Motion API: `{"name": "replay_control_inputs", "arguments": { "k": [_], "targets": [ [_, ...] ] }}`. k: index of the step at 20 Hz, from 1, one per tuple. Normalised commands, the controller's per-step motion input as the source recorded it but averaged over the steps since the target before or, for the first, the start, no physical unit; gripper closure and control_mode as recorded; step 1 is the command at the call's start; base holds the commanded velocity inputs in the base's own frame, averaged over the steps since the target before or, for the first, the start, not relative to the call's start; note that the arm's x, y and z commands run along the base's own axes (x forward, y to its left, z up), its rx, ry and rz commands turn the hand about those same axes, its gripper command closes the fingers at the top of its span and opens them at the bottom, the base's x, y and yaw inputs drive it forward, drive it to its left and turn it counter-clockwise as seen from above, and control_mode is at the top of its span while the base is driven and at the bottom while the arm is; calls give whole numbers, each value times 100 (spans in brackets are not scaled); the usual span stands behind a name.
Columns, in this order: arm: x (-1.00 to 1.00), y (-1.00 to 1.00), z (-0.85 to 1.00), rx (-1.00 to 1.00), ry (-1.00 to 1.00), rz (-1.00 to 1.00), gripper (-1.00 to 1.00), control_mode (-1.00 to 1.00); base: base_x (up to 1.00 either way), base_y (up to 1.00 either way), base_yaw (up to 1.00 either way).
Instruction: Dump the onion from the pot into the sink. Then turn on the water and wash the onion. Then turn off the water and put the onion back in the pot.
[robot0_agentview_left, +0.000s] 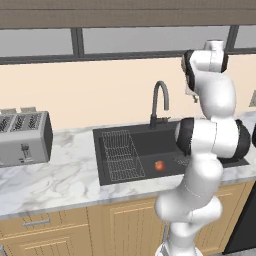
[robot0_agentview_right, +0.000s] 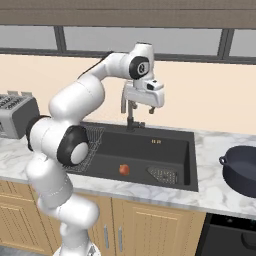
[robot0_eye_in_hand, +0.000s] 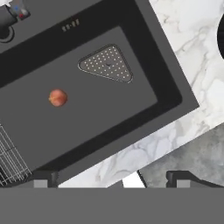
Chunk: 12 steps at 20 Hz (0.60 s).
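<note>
In the left base view we see one onion (robot0_agentview_left: 159, 165) lying on the floor of the sink (robot0_agentview_left: 150, 145), beside the wire rack (robot0_agentview_left: 120, 156), so the dumping looks done; no water runs from the faucet (robot0_agentview_left: 159, 102). In the right base view our gripper (robot0_agentview_right: 150, 107) hangs high near the faucet, and one pot (robot0_agentview_right: 242, 170) stands on the counter (robot0_agentview_right: 210, 185) to the right, apart from the sink. In the hand view the two finger tips (robot0_eye_in_hand: 43, 179) stand wide apart and hold nothing. Washing and returning the onion remain.
</note>
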Motion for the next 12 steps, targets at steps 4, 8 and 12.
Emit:
{"name": "replay_control_inputs", "arguments": {
  "k": [4, 8, 12],
  "targets": [
    [2, 31, -32, 0, 0, -4, -100, -100, 0, 0, 0],
    [0, 46, -43, 1, 0, -6, -100, -100, 0, 0, 0],
    [0, 54, -38, 1, 1, -1, -100, -100, 0, 0, 0]
  ]
}}
